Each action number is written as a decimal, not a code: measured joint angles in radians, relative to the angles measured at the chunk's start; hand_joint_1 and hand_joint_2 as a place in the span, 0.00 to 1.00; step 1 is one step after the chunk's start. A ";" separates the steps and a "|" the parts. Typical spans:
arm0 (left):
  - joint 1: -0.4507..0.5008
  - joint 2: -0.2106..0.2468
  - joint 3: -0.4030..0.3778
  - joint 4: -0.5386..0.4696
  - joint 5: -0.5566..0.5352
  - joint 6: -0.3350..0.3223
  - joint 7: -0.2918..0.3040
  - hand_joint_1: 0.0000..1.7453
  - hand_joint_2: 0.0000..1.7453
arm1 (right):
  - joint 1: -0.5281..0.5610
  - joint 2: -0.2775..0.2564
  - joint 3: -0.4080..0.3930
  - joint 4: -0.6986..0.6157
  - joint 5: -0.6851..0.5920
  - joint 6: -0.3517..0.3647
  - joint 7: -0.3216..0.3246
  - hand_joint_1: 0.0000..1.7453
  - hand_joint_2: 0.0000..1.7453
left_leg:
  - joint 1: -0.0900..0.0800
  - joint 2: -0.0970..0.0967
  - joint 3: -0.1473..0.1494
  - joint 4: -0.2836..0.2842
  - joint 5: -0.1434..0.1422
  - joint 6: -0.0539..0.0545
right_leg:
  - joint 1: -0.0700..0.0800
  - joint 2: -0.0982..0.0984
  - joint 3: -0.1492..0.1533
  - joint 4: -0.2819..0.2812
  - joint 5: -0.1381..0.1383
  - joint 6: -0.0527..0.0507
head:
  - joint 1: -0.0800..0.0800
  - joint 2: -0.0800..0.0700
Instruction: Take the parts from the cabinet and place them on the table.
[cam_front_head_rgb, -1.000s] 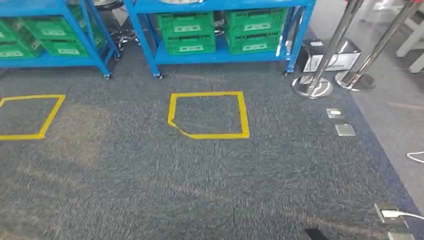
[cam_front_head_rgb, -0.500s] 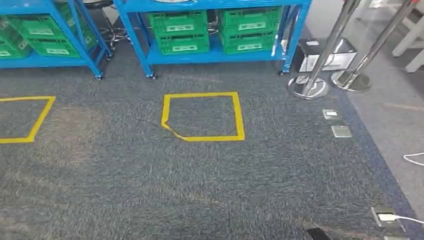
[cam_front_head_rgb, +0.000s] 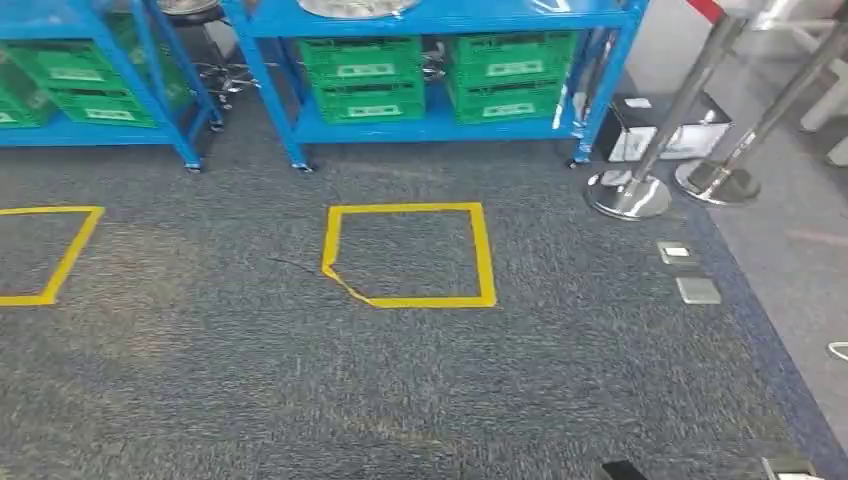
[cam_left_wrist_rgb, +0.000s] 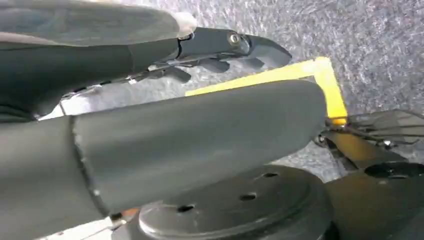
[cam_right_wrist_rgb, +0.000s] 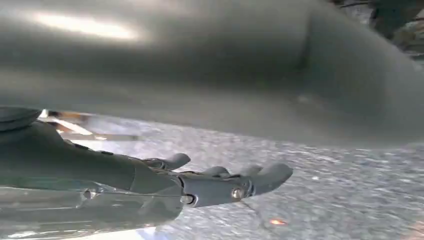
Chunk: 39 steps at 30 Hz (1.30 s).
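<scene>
1. Carpet (cam_front_head_rgb: 300, 380) wide; blue racks (cam_front_head_rgb: 440, 110) far, crates (cam_front_head_rgb: 365, 75) of parts on low shelf.
2. Yellow square (cam_front_head_rgb: 410, 255) ahead; missing it risks short reach.
3. Left hand (cam_left_wrist_rgb: 220, 47), right hand (cam_right_wrist_rgb: 220, 185): fingers extended, apart, holding nothing.

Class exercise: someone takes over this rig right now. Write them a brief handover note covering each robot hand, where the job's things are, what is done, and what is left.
Left robot hand: holds nothing, fingers extended and apart, hanging over the carpet.
Right robot hand: holds nothing, fingers extended and apart above the floor.
Job's things: the blue cabinet stands ahead, past the yellow taped square. Green crates sit on its lower shelf; whether parts lie inside cannot be told.
Done: no part is in either hand.
Left: likely step up to the cabinet, take the parts and carry them to the table.
</scene>
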 joint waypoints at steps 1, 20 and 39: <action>-0.003 0.000 0.000 0.000 0.000 0.000 0.001 0.00 0.00 | -0.001 0.000 0.000 0.000 0.000 -0.001 0.002 0.00 0.00 | 0.000 0.000 -0.014 0.033 0.015 -0.003 | 0.001 0.001 0.012 -0.002 -0.011 -0.007 | 0.000 0.000; -0.006 -0.008 0.000 0.000 0.012 0.013 0.005 0.00 0.00 | -0.022 -0.004 0.000 -0.003 -0.009 -0.003 0.000 0.00 0.00 | 0.009 -0.002 -0.359 0.087 0.251 0.011 | -0.016 0.011 0.389 -0.098 -0.286 0.033 | 0.000 0.000; -0.003 -0.008 0.000 0.001 0.022 0.031 0.026 0.00 0.00 | -0.006 -0.005 0.000 0.002 -0.015 0.001 -0.007 0.00 0.00 | 0.014 -0.004 -0.412 0.424 0.019 -0.038 | -0.013 0.009 0.158 -0.047 -0.090 -0.016 | -0.007 0.000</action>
